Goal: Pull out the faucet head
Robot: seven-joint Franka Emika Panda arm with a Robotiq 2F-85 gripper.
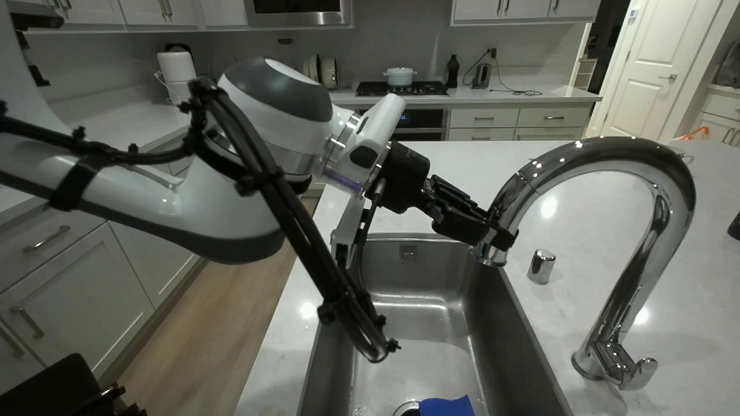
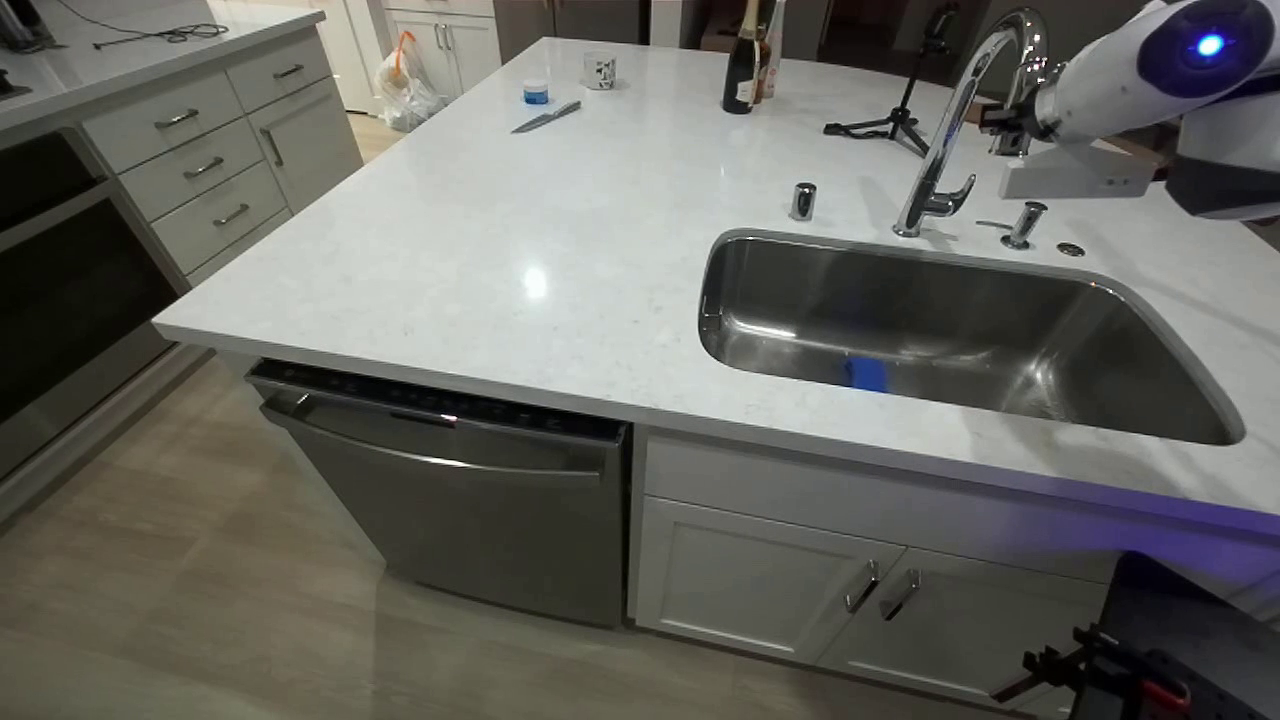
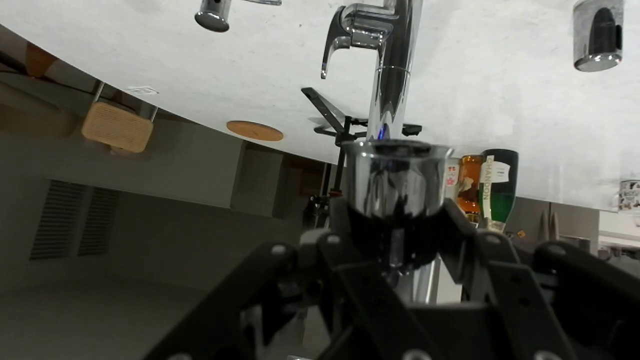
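A white counter (image 2: 430, 220) is stretching across both exterior views. A robot arm (image 1: 231, 202) is leaning over the steel sink (image 2: 900, 285). Beside the sink, a chrome faucet (image 1: 679, 188) is arching toward the gripper (image 3: 397, 217), whose fingers (image 3: 459, 222) are gripping the faucet head (image 3: 397, 182) from both sides. That piece is sitting at the faucet's tip, above the sink, rim facing down.
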